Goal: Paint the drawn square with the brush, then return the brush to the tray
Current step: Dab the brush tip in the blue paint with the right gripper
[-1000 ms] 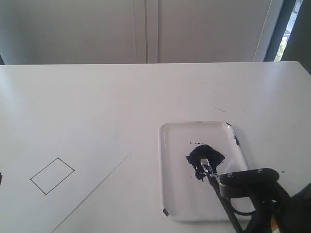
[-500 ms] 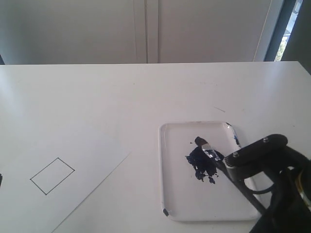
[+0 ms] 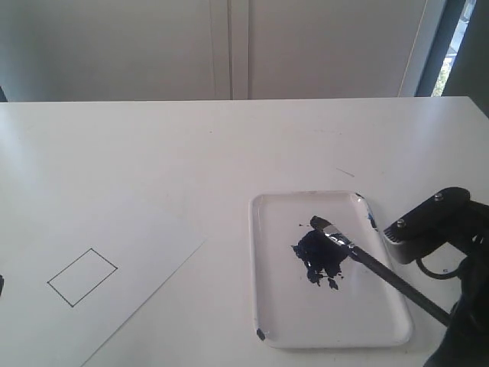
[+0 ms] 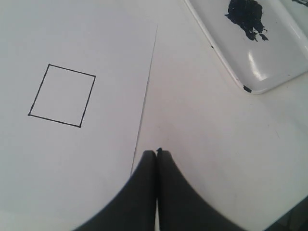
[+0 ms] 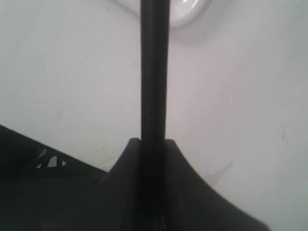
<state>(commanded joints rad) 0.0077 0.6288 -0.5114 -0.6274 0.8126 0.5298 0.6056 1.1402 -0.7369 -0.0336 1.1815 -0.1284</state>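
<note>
1. right gripper (image 5: 153, 142) – its black jaws are pinched onto the brush (image 5: 153, 72), clamping the handle between them with no gap showing.
2. left gripper (image 4: 157, 153) – jaws pressed together with nothing between them, poised above the bare table just beside the paper's edge.
3. room to move: the table (image 3: 153, 153) is wide and bare on the far side and between the paper sheet (image 3: 114, 260) and the tray (image 3: 290, 313); sheet and tray lie near each other but apart.
4. in the exterior view the brush (image 3: 378, 269) slants over the tray, its handle crossing the right rim toward the right arm, its bristles at the far edge of the paint blot (image 3: 321, 256); i cannot tell whether they touch it.
5. the drawn square (image 3: 82, 277) sits on the sheet at the left, well apart from the tray, with a thin black outline and a clean white inside; the left wrist view shows it (image 4: 62, 95) unpainted too.
6. the brush has a slim black handle, a silver ferrule and a dark tip; the tray is glossy white and shallow, with rounded corners, a raised rim and a small dark corner mark (image 3: 261, 334); the blot is ragged dark blue with specks beside it.
</note>
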